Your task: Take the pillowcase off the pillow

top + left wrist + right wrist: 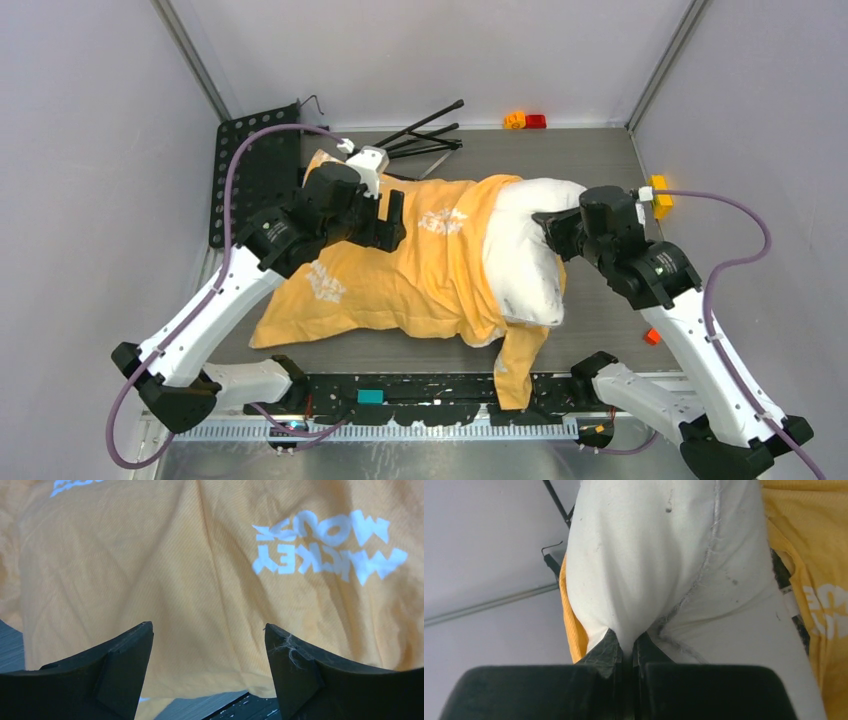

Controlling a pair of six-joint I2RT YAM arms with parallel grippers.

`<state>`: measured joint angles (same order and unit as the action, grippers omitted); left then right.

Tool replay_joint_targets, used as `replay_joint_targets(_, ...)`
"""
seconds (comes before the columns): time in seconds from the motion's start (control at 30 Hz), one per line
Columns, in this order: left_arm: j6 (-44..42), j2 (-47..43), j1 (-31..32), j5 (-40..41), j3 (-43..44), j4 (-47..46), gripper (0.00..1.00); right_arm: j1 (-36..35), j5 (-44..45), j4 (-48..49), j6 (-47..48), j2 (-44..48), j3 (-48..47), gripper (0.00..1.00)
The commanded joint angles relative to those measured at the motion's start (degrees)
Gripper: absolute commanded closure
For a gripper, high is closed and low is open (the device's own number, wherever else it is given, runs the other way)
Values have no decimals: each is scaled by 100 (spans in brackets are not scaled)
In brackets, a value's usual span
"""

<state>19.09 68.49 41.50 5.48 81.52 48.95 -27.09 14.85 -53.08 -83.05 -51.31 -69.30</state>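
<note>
**Right end effector pinches the bare pillow end; left one wide over the pillowcase**

Most of the pillow [527, 262] is hidden inside the orange-yellow pillowcase [400, 275], and only its right end sticks out. Both lie across the middle of the counter [600, 160], with a flap of the pillowcase hanging over the near edge. The right end effector [628, 642] is clamped on a fold of the pillow's exposed end. The left end effector [208, 630] is spread wide over the pillowcase near its far-left part, holding nothing. Whether it touches the fabric is unclear.

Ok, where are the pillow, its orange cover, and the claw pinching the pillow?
pillow [520, 270]: overhead view, bare white end outside the cover.
pillowcase [400, 270]: overhead view, middle of its orange face.
right gripper [628, 642]: right wrist view, between its fingertips, shut on pillow fabric.
</note>
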Motion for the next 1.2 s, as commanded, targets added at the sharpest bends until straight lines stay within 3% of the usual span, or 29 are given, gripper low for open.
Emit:
replay_joint_targets(0.0,155,-298,-10,103,-112,-131,16,-15,150,766,-804,-214,157,100)
replay_joint_targets(0.07,173,-309,-10,69,-172,-169,16,-176,181,539,-789,-285,0,100)
replay_joint_targets(0.3,79,-151,-10,198,-162,-217,16,-1068,1601,-268,-72,-283,-1011,100)
replay_joint_targets(0.5,173,2,-10,33,-101,-361,17,-1228,1630,-769,69,-313,-706,100)
replay_joint_targets(0.57,276,41,-10,-202,-171,-553,17,-1237,1551,-497,471,-161,-302,100)
replay_joint_targets(0.67,454,210,66,-722,-207,-827,17,-1236,930,663,1459,280,617,100)
replay_joint_targets(0.8,375,573,732,-605,-36,-1069,12,-1232,-130,1964,2532,998,1681,100)
replay_joint_targets(1.0,332,1113,1311,-360,257,-1275,9,-1237,-139,2092,3065,1968,2235,100)
replay_joint_targets(1.17,288,1422,1363,-521,173,-1479,7,-1237,316,1914,3425,1926,2277,100)
